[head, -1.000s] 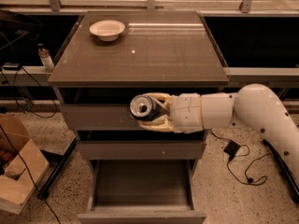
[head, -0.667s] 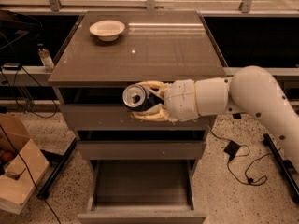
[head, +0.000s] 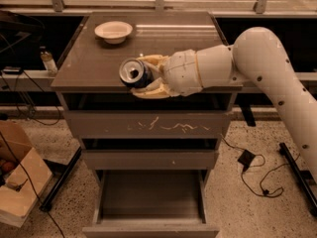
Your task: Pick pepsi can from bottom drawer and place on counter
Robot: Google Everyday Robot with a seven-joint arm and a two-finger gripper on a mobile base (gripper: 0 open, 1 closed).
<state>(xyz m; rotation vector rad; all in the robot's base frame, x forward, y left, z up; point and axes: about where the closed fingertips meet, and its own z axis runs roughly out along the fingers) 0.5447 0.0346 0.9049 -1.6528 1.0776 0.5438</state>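
My gripper (head: pixel 141 76) is shut on the pepsi can (head: pixel 133 73), a dark-blue can with its silver top turned toward the camera. I hold it tilted at the front edge of the counter (head: pixel 94 63), just above the surface. My white arm (head: pixel 247 53) reaches in from the right. The bottom drawer (head: pixel 148 202) is pulled open below, and its grey tray looks bare.
A white bowl (head: pixel 113 31) stands at the back left of the counter. A small bottle (head: pixel 48 60) stands on a ledge to the left. A cardboard box (head: pixel 20 182) sits on the floor at left. Cables (head: pixel 257 177) lie on the floor at right.
My gripper has lifted the can from in front of the upper drawer up to the level of the counter's front edge and a little to the left.
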